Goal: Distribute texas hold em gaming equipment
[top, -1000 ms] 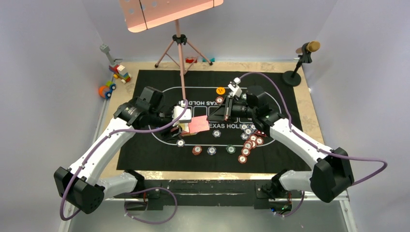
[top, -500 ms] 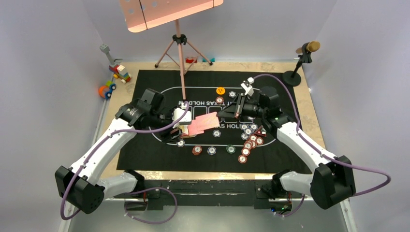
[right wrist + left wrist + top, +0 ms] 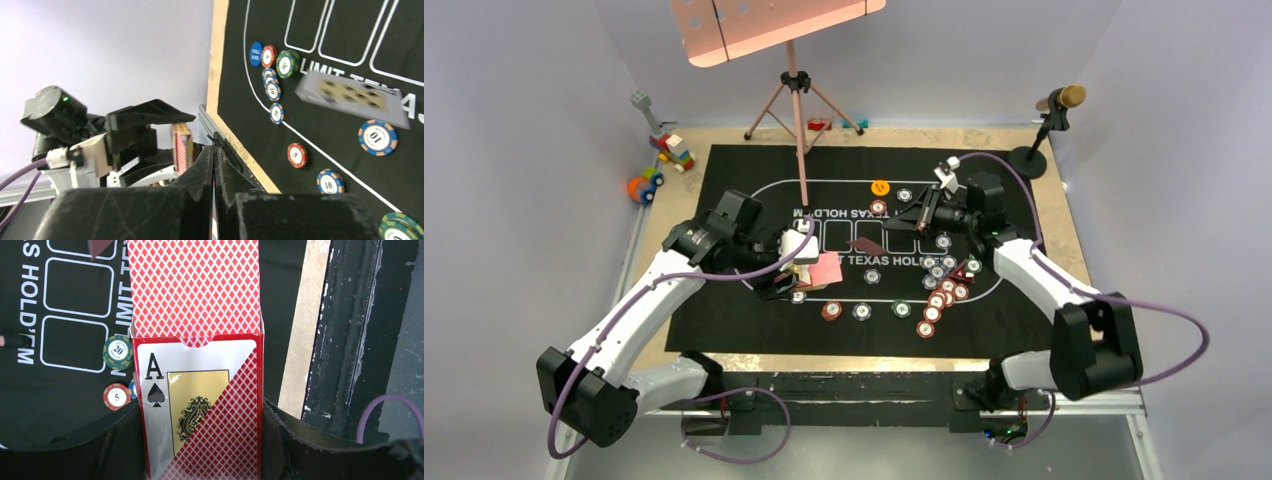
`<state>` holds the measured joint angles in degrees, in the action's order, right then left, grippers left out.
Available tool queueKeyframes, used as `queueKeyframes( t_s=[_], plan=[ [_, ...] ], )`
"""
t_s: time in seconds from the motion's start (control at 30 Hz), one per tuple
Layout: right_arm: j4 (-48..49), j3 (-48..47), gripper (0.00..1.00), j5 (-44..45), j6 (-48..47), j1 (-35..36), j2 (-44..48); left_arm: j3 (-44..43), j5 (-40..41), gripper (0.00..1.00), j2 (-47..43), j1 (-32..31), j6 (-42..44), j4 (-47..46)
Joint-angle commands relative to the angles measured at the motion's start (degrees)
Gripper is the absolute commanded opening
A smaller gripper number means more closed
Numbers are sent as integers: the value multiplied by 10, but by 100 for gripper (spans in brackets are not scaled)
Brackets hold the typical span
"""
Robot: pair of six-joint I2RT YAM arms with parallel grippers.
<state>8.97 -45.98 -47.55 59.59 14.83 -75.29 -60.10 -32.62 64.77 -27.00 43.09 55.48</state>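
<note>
Cards (image 3: 194, 287), red-diamond-backed, poke from ace-printed box (image 3: 200, 410) gripped by left fingers (image 3: 295, 440); right fingers (image 3: 201, 172) closed.

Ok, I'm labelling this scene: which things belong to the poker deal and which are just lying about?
Job: red card box with ace of spades; red-backed playing cards; round poker chips; orange button disc; blue button disc.
Lying about: colourful toy blocks; pink music stand; microphone on stand; black felt mat.

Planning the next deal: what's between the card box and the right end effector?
A single loose playing card over the mat, shown in top view.
</note>
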Motion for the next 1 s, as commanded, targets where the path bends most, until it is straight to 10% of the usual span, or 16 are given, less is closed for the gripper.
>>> queueKeyframes(
  t_s=[0.0, 0.13, 0.37, 0.97],
  plan=[
    [49, -12, 0, 9, -10, -2, -45, -4, -17, 9, -19, 1, 1, -14],
    [-59, -45, 0, 78, -111, -1, -81, -6, -20, 9, -21, 1, -3, -15],
    [-185, -129, 41, 245, -225, 60, -145, -11, -22, 9, -17, 1, -5, -16],
    [-298, -406, 43, 547, -277, 154, -420, -23, -41, 10, -36, 1, -22, 11]
  ],
)
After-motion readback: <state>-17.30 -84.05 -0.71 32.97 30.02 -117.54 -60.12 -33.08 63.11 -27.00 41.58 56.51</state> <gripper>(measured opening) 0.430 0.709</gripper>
